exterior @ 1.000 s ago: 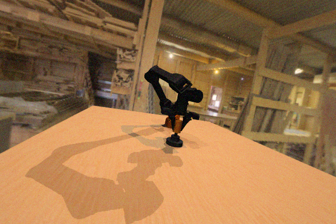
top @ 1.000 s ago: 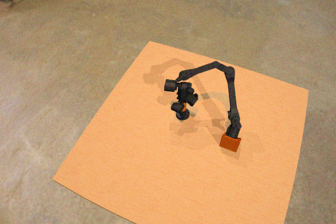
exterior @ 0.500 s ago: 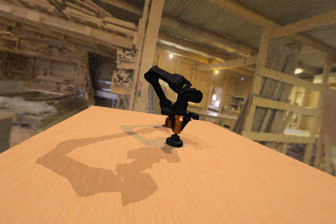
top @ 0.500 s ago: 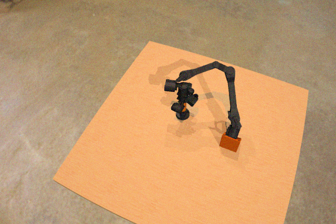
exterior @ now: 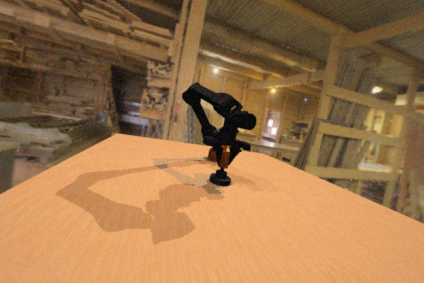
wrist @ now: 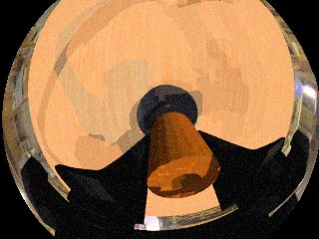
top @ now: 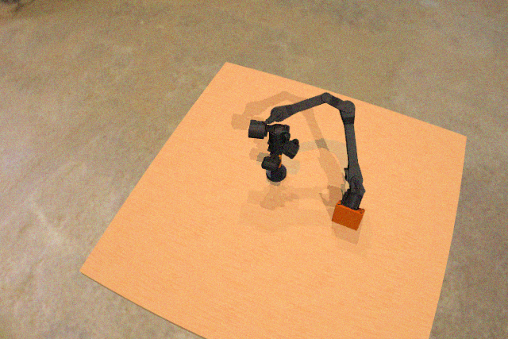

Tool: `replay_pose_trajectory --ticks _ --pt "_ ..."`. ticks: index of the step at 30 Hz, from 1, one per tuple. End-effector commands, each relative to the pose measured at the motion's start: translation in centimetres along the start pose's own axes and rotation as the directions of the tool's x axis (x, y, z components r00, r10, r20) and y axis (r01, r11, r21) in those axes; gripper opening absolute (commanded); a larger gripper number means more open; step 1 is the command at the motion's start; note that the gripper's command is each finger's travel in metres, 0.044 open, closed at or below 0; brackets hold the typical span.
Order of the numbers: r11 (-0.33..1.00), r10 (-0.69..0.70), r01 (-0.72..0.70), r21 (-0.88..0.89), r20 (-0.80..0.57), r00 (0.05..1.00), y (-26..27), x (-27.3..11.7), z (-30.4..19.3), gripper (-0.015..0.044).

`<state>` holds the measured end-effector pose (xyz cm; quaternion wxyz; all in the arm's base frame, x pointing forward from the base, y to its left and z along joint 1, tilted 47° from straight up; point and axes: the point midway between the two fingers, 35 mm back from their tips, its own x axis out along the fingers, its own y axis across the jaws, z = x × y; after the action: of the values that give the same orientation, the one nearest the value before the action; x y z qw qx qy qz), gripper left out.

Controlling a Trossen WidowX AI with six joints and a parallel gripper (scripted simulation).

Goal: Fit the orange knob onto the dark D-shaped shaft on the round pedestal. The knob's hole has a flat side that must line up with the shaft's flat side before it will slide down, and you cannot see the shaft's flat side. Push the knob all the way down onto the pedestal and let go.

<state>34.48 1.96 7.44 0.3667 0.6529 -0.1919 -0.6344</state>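
Orange knob clamped in the pincer above the round pedestal

The orange knob (exterior: 224, 158) (wrist: 179, 154) sits between the two fingers of the pincer (exterior: 224, 160) (wrist: 173, 137), which is closed on its sides, one dark finger to either side in the wrist view. In the exterior view the knob's lower end is just above the dark round pedestal (top: 275, 174) (exterior: 220, 178) (wrist: 166, 102), with a short dark piece showing between them; it is not down on the pedestal's broad base.

The knob looks like a plain tapering cylinder, roughly upright in the exterior view. The wrist view shows its near end as a broad, brighter orange face crossed by a dark brown shadow, while its side is a deeper, streaked orange-brown.

Around it, the pedestal stands on the light wooden table top (top: 229, 261) (exterior: 239, 238) (wrist: 95, 50), where shadows of the arm fall. The arm (top: 351, 142) (exterior: 205, 96) arches over from its orange base (top: 348, 217) (exterior: 211, 154).

From the top, the gripper's dark parts cover nearly all of the knob, leaving a sliver of orange. The knob's hole and the shaft's flat side are hidden. Whether the knob's lower end touches the shaft is hard to make out; it may be resting at its tip.
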Motion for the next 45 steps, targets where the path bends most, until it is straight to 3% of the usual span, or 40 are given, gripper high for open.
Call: replay_pose_trajectory --ticks 1,23,30,37,45 --pt "0.999 0.003 -0.003 -0.038 -0.005 1.000 -0.06 -0.15 -0.07 0.0000" --pt "1.000 0.003 -0.003 -0.029 -0.005 1.000 0.09 -0.18 0.00 0.0000" --pt "0.962 0.003 -0.002 0.273 -0.005 1.000 0.03 -0.20 -0.09 0.0000" --pt "0.721 0.003 0.001 0.693 -0.005 1.000 0.05 -0.12 -0.07 0.0000" --pt "0.244 0.003 0.004 0.970 -0.005 1.000 0.17 0.03 0.10 0.0000"
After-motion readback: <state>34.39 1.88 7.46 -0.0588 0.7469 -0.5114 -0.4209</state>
